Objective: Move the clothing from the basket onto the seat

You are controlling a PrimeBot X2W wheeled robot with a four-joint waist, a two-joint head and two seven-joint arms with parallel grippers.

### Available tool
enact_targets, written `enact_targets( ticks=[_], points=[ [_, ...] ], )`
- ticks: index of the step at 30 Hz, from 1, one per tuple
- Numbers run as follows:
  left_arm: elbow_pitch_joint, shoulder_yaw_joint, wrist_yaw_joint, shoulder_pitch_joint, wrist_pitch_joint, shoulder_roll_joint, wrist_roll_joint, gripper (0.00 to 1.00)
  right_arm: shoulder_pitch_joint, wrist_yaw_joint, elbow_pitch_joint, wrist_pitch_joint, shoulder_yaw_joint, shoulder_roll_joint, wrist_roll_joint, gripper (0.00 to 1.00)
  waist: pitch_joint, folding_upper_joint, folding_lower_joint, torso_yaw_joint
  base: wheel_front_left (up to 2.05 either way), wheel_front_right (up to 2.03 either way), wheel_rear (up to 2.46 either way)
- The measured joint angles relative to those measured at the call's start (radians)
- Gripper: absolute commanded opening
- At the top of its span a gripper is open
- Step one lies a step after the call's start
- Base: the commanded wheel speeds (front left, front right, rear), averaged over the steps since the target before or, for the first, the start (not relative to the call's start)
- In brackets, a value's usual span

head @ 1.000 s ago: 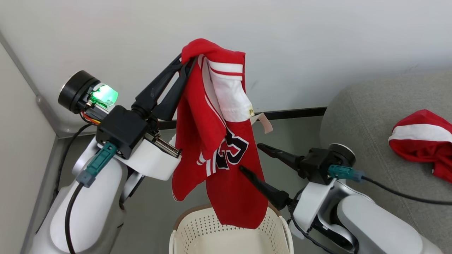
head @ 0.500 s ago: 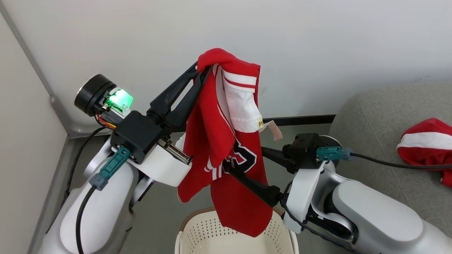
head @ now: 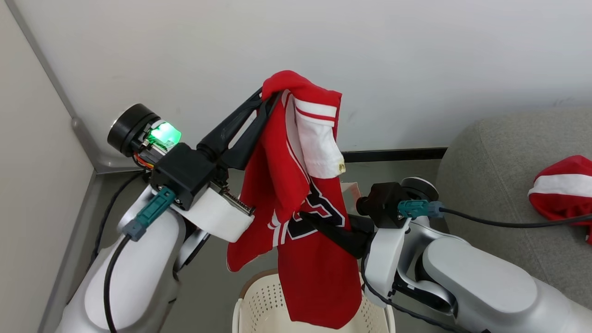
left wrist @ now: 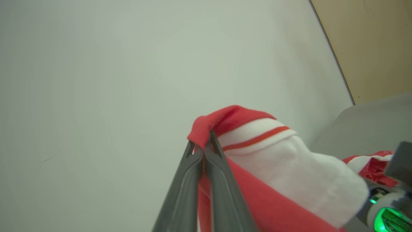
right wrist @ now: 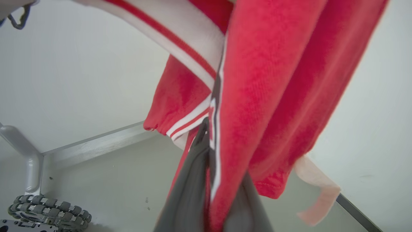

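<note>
Right gripper (head: 305,217), whose jaws stood open on either side of the cloth a second ago, is now closed on the middle of the hanging soft bright red jersey with white panels and black numerals (head: 282,180). The fabric is pinched between its dark fingers. Left gripper (head: 269,95) is clamped on the jersey's top fold, high before the wall.

Judgement: the jersey is now secured at two points and is clear of the basket except for the hem over its mouth. The carry to the seat looks ready to begin.

Materials, in order of size:
- Large light grey upholstered seat (head: 499,152): woven, cushioned, with a rounded corner. It stands to the right.
- Jersey: limp knit hanging in long folds, with striped trim.
- Oval cream-white plastic basket with perforated walls and a brown rim (head: 259,305): rigid, directly beneath the hem.
- Second red-and-white garment (head: 559,189): lies crumpled on the seat.
- Pale fabric tab (right wrist: 317,196): hangs from the jersey.
</note>
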Motion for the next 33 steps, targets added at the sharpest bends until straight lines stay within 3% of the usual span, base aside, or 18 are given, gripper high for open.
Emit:
enact_targets(
  ticks=[9,23,24,26,27,28,33],
  points=[
    [0.096,0.058,0.006,0.043,0.000,0.022,-0.039,0.00,0.002,0.000,0.026,-0.072,-0.027,-0.027,0.039,0.00,0.006,0.0000,0.0000,-0.016,0.00,0.00,0.00],
    [0.208,0.091,0.011,0.174,0.000,0.019,-0.112,0.00,0.067,0.000,0.032,-0.215,-0.227,-0.111,0.149,0.00,0.008,0.0000,0.0000,-0.073,0.00,0.00,0.00],
    [0.207,0.091,0.011,0.179,0.000,0.012,-0.116,0.03,0.069,0.000,0.035,-0.226,-0.245,-0.113,0.154,0.00,0.008,0.0000,0.0000,-0.078,0.00,0.00,0.00],
    [0.204,0.091,0.010,0.185,0.000,0.000,-0.125,0.38,0.069,0.001,0.044,-0.246,-0.282,-0.115,0.163,0.00,0.008,0.0000,-0.0001,-0.086,0.00,0.00,0.00],
    [0.199,0.091,0.010,0.185,0.000,-0.007,-0.130,0.71,0.069,0.003,0.047,-0.253,-0.298,-0.116,0.166,0.00,0.008,0.0000,0.0000,-0.090,0.00,0.00,0.00],
    [0.193,0.091,0.010,0.185,0.000,-0.015,-0.131,0.97,0.069,0.007,0.051,-0.258,-0.313,-0.116,0.166,0.00,0.009,0.0000,0.0000,-0.094,0.00,0.00,0.00],
    [0.182,0.094,0.010,0.194,0.000,-0.027,-0.146,1.00,0.070,0.007,0.081,-0.270,-0.390,-0.131,0.167,0.00,0.011,0.0000,0.0000,-0.110,0.00,0.00,0.00]
  ],
)
